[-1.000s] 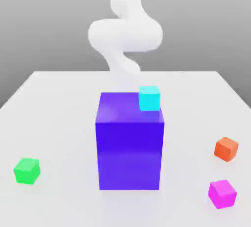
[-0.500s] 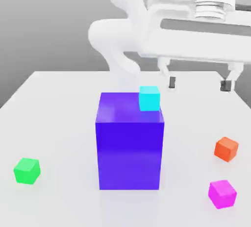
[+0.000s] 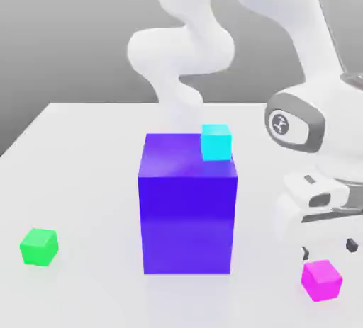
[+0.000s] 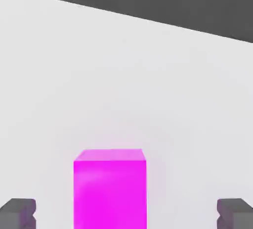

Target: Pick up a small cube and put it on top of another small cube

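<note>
I had the gripper spread wide, poised just above the magenta cube, which sat between its fingertips untouched.

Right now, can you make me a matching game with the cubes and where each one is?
Things:
1. cyan cube
2. green cube
3. magenta cube
4. claw

Places:
A. alone on the table, toward the exterior view's left
B. just above the magenta cube, open
C. on top of the big purple block
D. on the table under the claw

Pairs: 1-C, 2-A, 3-D, 4-B
</note>
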You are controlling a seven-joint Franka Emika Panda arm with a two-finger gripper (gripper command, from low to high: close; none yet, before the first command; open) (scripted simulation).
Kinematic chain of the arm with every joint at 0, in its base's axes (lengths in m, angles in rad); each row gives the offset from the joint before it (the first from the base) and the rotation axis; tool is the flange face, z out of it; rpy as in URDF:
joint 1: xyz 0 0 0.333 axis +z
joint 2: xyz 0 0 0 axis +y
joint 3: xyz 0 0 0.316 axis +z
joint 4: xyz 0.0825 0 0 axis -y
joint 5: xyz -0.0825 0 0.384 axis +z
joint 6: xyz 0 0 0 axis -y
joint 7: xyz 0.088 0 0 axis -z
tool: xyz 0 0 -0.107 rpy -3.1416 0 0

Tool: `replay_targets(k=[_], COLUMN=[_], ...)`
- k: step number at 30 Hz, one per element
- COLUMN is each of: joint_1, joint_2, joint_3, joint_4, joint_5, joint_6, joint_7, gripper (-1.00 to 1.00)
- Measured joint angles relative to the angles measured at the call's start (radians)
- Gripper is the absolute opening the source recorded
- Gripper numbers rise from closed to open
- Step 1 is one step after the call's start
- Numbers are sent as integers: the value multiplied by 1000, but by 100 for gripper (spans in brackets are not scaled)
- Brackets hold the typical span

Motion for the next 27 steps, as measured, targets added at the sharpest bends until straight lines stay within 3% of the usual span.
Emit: replay_targets(k=[2, 3, 10, 16, 27], joint_1=[44, 61, 59, -51, -366], joint_2=[73, 94, 91, -80, -203], joint_3=[-53, -72, -69, 15, -169], joint_4=[17, 22, 21, -26, -100], joint_5=[-47, -57, -56, 77, 210], joint_6=[54, 70, 70, -51, -90], joint_7=[36, 44, 43, -70, -306], gripper=[0, -100, -100, -100, -100])
